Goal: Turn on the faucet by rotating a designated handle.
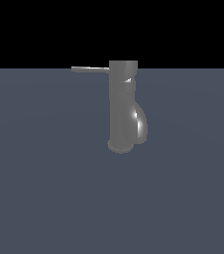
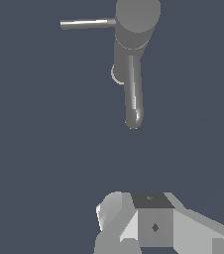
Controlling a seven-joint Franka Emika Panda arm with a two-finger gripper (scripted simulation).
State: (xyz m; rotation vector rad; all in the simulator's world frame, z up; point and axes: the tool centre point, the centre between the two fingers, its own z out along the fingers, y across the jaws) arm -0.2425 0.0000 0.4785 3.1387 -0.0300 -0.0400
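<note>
Faucet (image 1: 122, 106) stands upright near the middle of the exterior view on the grey floor (image 1: 39, 188), its handle (image 1: 90, 69) jutting toward the frame's left from the cap. Well clear of it, the gripper (image 2: 134, 225) shows only partly; I cannot tell whether its fingers are apart.

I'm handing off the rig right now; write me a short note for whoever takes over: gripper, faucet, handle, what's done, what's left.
Gripper: seen only in the wrist view, clear of the faucet and touching nothing; whether the fingers are open cannot be told.
Grey glossy metal upright faucet: stands on the flat grey-blue floor, curved spout on the exterior view's right.
Thin flat grey metal handle: juts from the cap toward the exterior view's left, untouched.
Done: nothing yet, by the look of it.
Left: approach the handle, contact it, rotate it.
</note>
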